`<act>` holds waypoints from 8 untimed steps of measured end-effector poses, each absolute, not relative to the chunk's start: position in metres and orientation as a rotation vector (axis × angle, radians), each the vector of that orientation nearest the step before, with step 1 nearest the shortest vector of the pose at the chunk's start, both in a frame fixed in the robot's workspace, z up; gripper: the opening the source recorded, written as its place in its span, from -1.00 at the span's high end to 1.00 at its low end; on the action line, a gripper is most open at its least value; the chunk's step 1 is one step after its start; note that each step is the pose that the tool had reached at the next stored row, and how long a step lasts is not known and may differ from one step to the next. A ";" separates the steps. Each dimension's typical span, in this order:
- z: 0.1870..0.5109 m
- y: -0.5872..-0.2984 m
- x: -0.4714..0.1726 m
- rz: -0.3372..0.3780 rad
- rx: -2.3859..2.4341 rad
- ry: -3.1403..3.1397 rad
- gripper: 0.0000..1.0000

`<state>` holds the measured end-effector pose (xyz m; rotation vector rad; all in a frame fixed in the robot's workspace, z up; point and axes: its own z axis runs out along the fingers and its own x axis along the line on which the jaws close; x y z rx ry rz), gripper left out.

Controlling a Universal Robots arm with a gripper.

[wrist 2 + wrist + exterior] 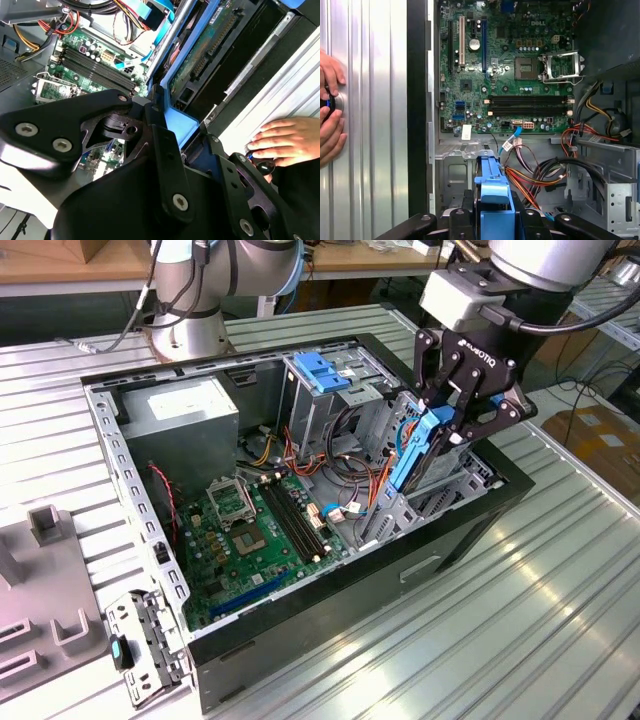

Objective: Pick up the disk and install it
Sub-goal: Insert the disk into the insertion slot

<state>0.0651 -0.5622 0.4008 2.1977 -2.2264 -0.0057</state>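
Gripper (447,428) fingers are closed tight on the disk (408,458), pinching its blue carrier rails and holding it on edge, its lower end already inside the open computer case (300,620). In the exterior view it sits at about two o'clock from the motherboard (255,530).

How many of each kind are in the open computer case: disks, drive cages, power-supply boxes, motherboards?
disk: 1, held in the gripper
drive cage with blue top: 1
power-supply box: 1
motherboard: 1
Total: 4
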 end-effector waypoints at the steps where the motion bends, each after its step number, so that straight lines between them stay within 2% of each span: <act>1: 0.400 -0.562 0.065 -0.006 2.198 -2.226 0.26; 8: 0.390 -0.562 0.065 -0.006 2.198 -2.226 0.26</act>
